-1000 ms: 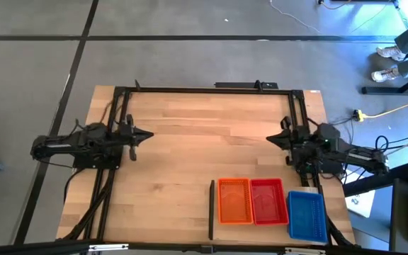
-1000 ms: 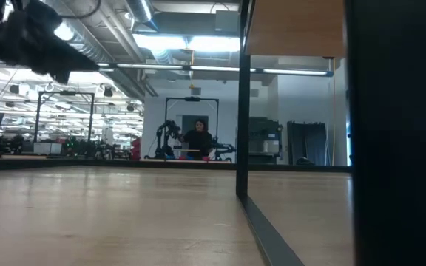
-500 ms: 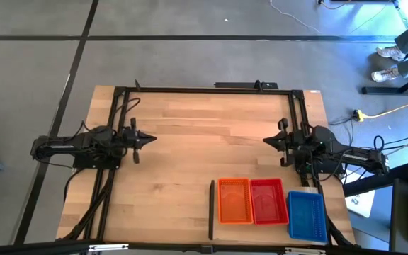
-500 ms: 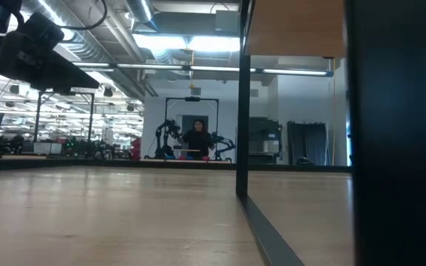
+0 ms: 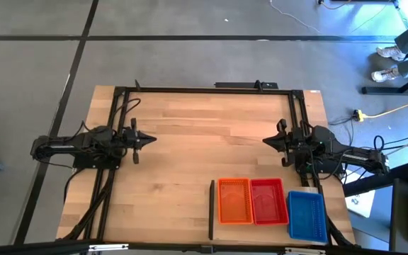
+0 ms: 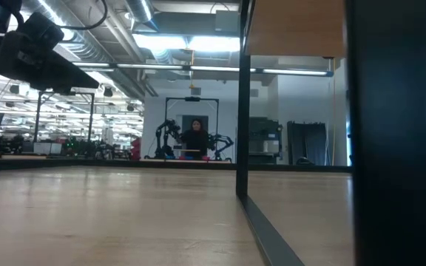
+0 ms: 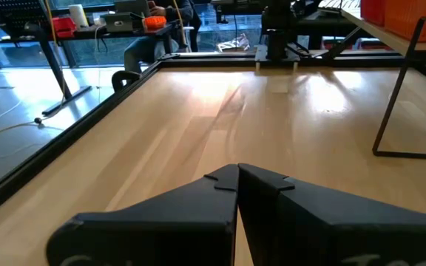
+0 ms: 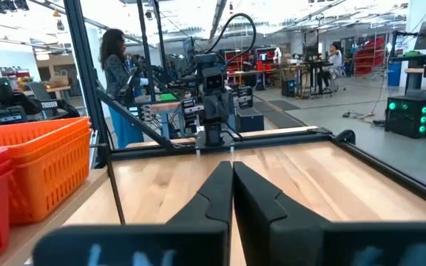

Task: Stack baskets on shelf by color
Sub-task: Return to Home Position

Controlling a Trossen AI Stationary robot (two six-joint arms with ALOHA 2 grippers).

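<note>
**Stack heights unreadable from overhead**

Seen straight down, the orange baskets, red baskets and blue baskets, near five o'clock on the shelf, each show only a top layer; the count beneath is hidden. In the low view a wide dark upright blocks the three o'clock side, and a distant person is too small to make out. In the right wrist view the frame edge cuts off the red baskets.

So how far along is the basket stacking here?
Looks finished: orange baskets, red baskets and blue baskets sit sorted by colour, side by side on the shelf. Nothing in hand: left gripper and right gripper are shut, empty, at opposite sides. Nothing visibly left.
</note>
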